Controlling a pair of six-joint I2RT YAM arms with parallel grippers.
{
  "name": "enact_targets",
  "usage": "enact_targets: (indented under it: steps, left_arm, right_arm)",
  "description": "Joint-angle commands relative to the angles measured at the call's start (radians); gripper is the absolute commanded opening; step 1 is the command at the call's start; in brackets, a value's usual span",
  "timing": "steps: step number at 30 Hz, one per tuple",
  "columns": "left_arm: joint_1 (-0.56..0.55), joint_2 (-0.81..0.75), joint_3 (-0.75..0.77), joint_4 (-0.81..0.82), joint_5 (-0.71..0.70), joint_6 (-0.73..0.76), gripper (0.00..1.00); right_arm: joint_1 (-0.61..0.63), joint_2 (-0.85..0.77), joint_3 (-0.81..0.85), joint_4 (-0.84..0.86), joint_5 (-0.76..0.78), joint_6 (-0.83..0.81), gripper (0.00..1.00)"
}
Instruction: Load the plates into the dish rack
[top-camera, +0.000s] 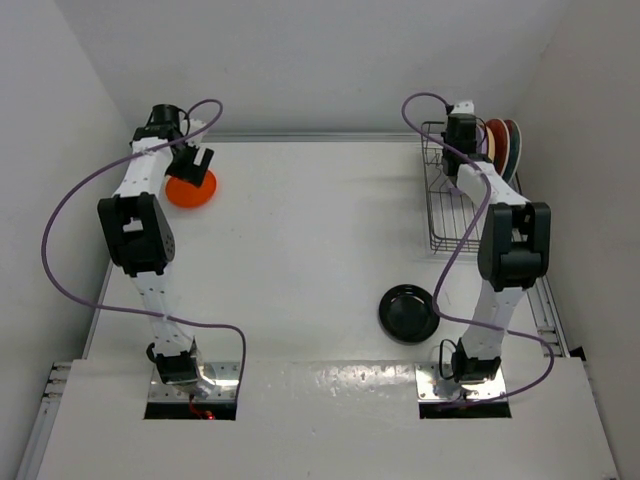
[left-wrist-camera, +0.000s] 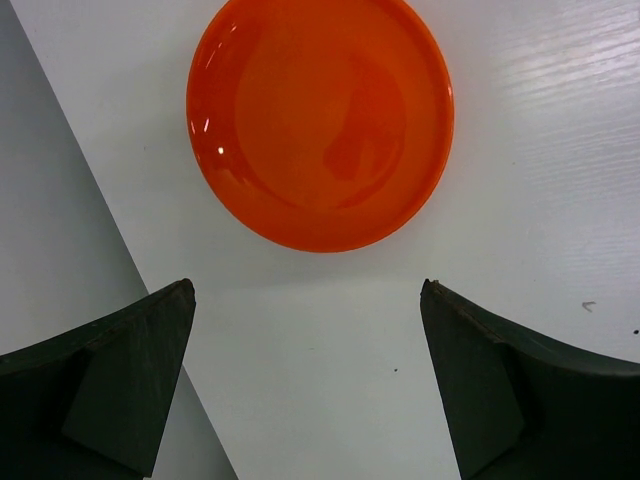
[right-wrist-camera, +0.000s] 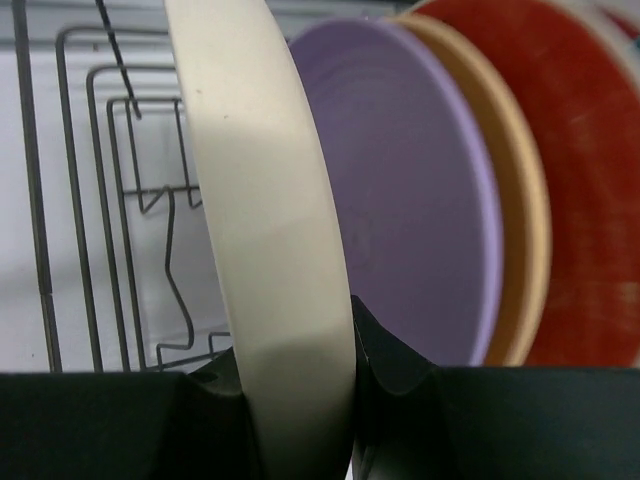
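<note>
From above, the right arm's wrist covers the far end of the dish rack (top-camera: 440, 215), so only a few pale, red and darker rims show past it. How many plates stand there is hard to say from that side.

The right wrist camera is more use, though everything in it is close and cut off. The right gripper (right-wrist-camera: 300, 395) is pinching the cream-white plate (right-wrist-camera: 265, 220) by its rim, one finger on each face, with the plate upright and edge-on. Its lower edge is lost behind the fingers, so I cannot tell whether it sits between the prongs. Just behind it the lavender plate (right-wrist-camera: 420, 200), the pale yellow plate (right-wrist-camera: 520, 220) and a red plate (right-wrist-camera: 580, 150) stand on edge, close together, all running off the frame. The red one is too blurred to show its pattern. Bare rack wires show to the left of the cream plate.

At the far left corner of the bench (top-camera: 300, 250), the left gripper (left-wrist-camera: 305, 380) hangs with its fingers spread wide and nothing between them. The orange plate (left-wrist-camera: 320, 120) lies flat just beyond the fingertips, in line with the gap and untouched, close to the side wall.

The black plate (top-camera: 409, 312) lies flat on the bench near the right arm, on the near side of the rack and apart from both grippers.
</note>
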Motion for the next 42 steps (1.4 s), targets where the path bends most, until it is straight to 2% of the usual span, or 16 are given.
enact_targets:
  steps: [1, 3, 4, 6, 7, 11, 13, 18, 22, 25, 28, 33, 38, 42]
  left_arm:
    - [0.049, -0.013, -0.009, 0.020, 0.021, -0.025, 1.00]
    - [0.063, -0.013, -0.009, 0.020, 0.044, -0.034, 1.00]
    - [0.087, -0.004, -0.018, 0.020, 0.055, -0.043, 1.00]
    - [0.109, 0.016, -0.018, 0.020, 0.095, -0.059, 1.00]
    - [0.119, 0.028, -0.018, 0.020, 0.110, -0.070, 1.00]
    - [0.184, 0.112, 0.041, 0.020, 0.242, -0.154, 1.00]
    - [0.202, 0.174, 0.064, 0.020, 0.259, -0.195, 1.00]
    - [0.221, 0.246, 0.111, 0.020, 0.294, -0.257, 1.00]
    - [0.244, 0.281, 0.111, 0.056, 0.369, -0.277, 1.00]
    - [0.253, 0.347, 0.179, 0.066, 0.470, -0.301, 0.97]
    - [0.253, 0.373, 0.203, 0.066, 0.462, -0.327, 0.93]
    - [0.274, 0.303, 0.079, 0.066, 0.436, -0.311, 0.92]
    - [0.342, 0.269, -0.006, 0.057, 0.436, -0.265, 0.80]
    - [0.365, 0.318, -0.015, -0.032, 0.526, -0.190, 0.77]
  right_arm:
    - [-0.002, 0.034, 0.062, -0.053, -0.033, 0.083, 0.04]
    - [-0.029, 0.042, 0.080, -0.079, -0.036, 0.091, 0.18]
    - [-0.028, 0.042, 0.093, -0.087, -0.045, 0.093, 0.35]
    - [-0.029, 0.032, 0.097, -0.108, -0.049, 0.096, 0.60]
    - [-0.029, 0.023, 0.106, -0.119, -0.057, 0.097, 0.70]
    - [-0.023, -0.014, 0.136, -0.147, -0.091, 0.084, 0.83]
    - [-0.014, -0.038, 0.157, -0.167, -0.095, 0.068, 0.88]
    - [0.024, -0.125, 0.151, -0.174, -0.108, 0.083, 0.93]
    - [0.044, -0.222, 0.092, -0.194, -0.177, 0.105, 0.94]
    - [0.096, -0.289, 0.053, -0.205, -0.197, 0.088, 0.94]
    - [0.145, -0.328, 0.022, -0.205, -0.183, 0.071, 0.94]
    - [0.195, -0.374, -0.024, -0.171, -0.157, 0.019, 0.94]
    - [0.233, -0.391, -0.024, -0.167, -0.143, 0.001, 0.94]
    - [0.259, -0.394, -0.021, -0.147, -0.134, -0.022, 0.94]
